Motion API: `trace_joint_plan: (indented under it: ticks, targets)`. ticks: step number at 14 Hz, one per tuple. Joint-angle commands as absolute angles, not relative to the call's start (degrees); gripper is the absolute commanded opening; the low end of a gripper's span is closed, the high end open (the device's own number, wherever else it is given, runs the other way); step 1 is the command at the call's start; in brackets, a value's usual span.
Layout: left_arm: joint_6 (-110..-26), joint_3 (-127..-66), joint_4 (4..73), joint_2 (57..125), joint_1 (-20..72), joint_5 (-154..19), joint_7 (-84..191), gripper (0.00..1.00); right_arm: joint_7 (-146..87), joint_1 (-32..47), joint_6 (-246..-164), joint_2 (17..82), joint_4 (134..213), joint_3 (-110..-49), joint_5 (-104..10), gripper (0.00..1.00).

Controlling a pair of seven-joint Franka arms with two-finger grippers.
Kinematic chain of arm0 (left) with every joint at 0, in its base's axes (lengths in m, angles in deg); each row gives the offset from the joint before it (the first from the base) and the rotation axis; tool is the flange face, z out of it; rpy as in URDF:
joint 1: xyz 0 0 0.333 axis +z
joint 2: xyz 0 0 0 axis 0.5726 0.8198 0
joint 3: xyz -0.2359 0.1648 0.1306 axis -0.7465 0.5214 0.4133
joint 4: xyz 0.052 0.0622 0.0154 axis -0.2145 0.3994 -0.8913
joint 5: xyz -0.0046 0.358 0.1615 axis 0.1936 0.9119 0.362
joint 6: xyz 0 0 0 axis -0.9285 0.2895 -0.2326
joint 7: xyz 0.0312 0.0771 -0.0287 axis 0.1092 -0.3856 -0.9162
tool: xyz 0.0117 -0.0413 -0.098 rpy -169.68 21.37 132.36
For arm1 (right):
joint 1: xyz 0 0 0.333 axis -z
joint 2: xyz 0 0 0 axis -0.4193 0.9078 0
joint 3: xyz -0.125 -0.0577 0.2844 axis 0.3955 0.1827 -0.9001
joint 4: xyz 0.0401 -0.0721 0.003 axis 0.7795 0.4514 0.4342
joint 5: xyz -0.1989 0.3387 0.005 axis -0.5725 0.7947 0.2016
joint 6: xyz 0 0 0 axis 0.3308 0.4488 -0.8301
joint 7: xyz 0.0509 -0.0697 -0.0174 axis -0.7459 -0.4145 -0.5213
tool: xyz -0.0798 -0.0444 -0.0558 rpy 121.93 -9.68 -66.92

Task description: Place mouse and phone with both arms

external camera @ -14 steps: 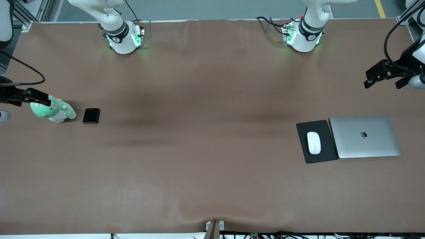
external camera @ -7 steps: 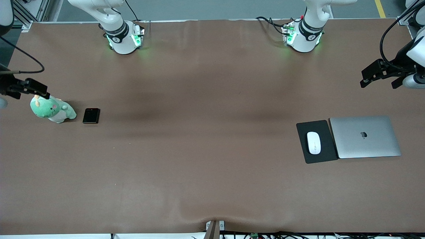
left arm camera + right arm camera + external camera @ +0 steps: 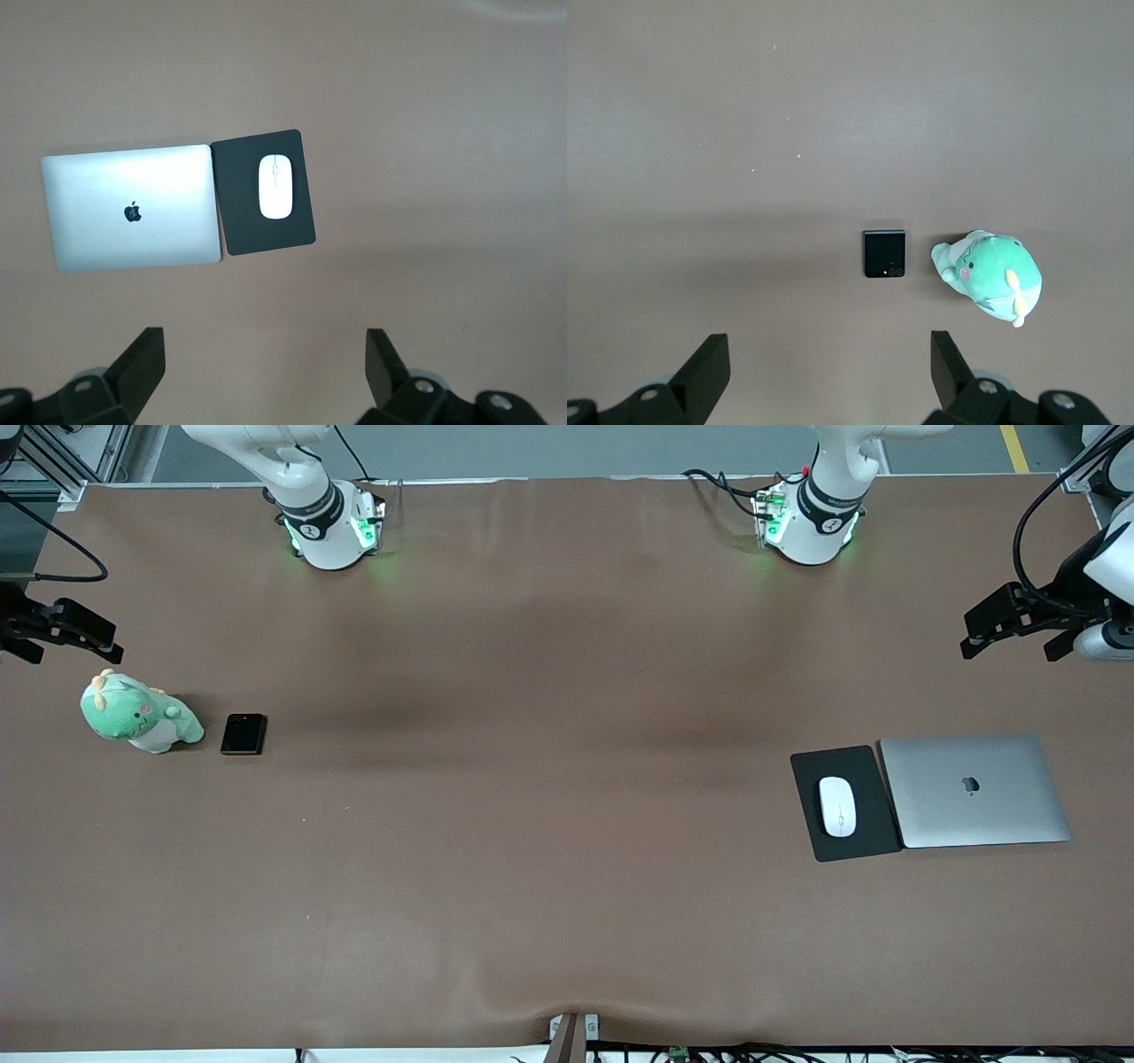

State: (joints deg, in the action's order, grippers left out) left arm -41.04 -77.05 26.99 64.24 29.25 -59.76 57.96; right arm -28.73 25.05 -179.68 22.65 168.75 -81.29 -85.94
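Front view: high camera at desk edge across from arm bases, looking down, whole desk (image 3: 567,921) in frame. Left wrist view: high, straight down; shares mouse (image 3: 275,187) (image 3: 837,806), laptop (image 3: 131,207) (image 3: 973,789). Right wrist view: same height, straight down; shares phone (image 3: 884,253) (image 3: 244,733), plush toy (image 3: 990,274) (image 3: 137,713).

the only readable sign is an apple logo at the centre of the closed silver laptop (image 3: 974,790) lid; no words or numbers can be read anywhere.
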Motion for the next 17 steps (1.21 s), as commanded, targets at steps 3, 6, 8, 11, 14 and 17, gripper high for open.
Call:
trace_joint_plan:
  ticks: [3, 6, 8, 11, 14, 17]
  targets:
    - [-40.3, -77.2, 27.2, 63.5, 29.6, -60.8, 57.6, 1.00, -27.8, 25.3, -179.4, 22.3, 168.6, -81.5, -86.0, 1.00]
    - [-40.3, -77.3, 27.2, 63.5, 29.6, -60.8, 57.4, 1.00, -27.7, 25.4, -178.7, 22.1, 168.1, -81.5, -86.2, 1.00]
    - [-40.2, -77.3, 27.1, 63.5, 29.6, -60.8, 57.5, 1.00, -27.5, 25.6, -177.6, 22.4, 166.8, -81.3, -86.2, 1.00]
    - [-40.3, -77.3, 27.2, 63.5, 29.6, -60.8, 57.4, 1.00, -27.6, 25.5, -177.5, 22.5, 166.4, -81.4, -86.4, 1.00]
    - [-40.2, -77.3, 27.2, 63.5, 29.6, -60.8, 57.3, 1.00, -27.7, 25.4, -180.4, 22.5, 166.9, -81.4, -87.0, 1.00]
    - [-40.2, -77.4, 27.2, 63.5, 29.6, -60.8, 56.9, 1.00, -27.7, 25.5, -180.2, 22.5, 167.1, -81.5, -87.0, 1.00]
